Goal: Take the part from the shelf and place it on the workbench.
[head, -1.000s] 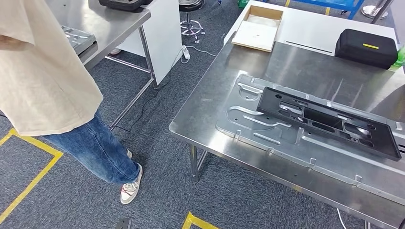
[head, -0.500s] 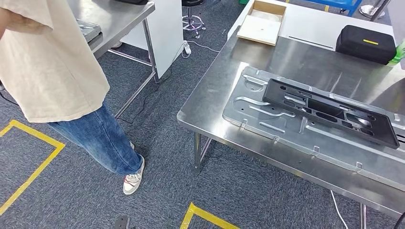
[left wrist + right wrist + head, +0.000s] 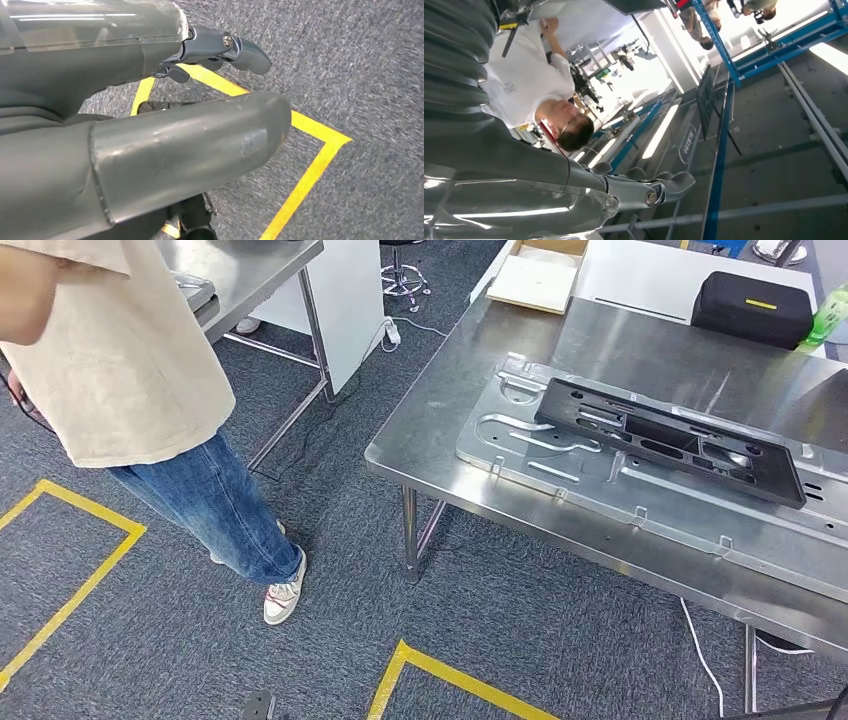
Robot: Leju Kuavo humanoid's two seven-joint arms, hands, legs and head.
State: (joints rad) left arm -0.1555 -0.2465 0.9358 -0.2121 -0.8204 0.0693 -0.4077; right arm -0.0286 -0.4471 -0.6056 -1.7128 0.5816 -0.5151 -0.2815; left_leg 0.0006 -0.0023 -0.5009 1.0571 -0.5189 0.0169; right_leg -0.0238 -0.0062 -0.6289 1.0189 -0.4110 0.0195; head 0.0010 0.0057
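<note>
Black plastic frame [image 3: 668, 440] lies flat on the stamped metal panel [image 3: 560, 475] on the steel workbench [image 3: 440, 440], so probably placed already. Left hand [image 3: 165, 135] and right hand [image 3: 574, 195] hold nothing, fingers apart.

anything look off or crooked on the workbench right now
Nothing looks damaged or spilled. The black part lies flat on the metal panel on the workbench, set roughly parallel to the panel's long edge.

Head view: high, angled forward and down over the counter [image 3: 450, 455] corner and carpet.
Left wrist view: close behind the left hand [image 3: 150, 125], facing carpet.
Right wrist view: close behind the right hand [image 3: 589, 192], facing upward to ceiling.
</note>
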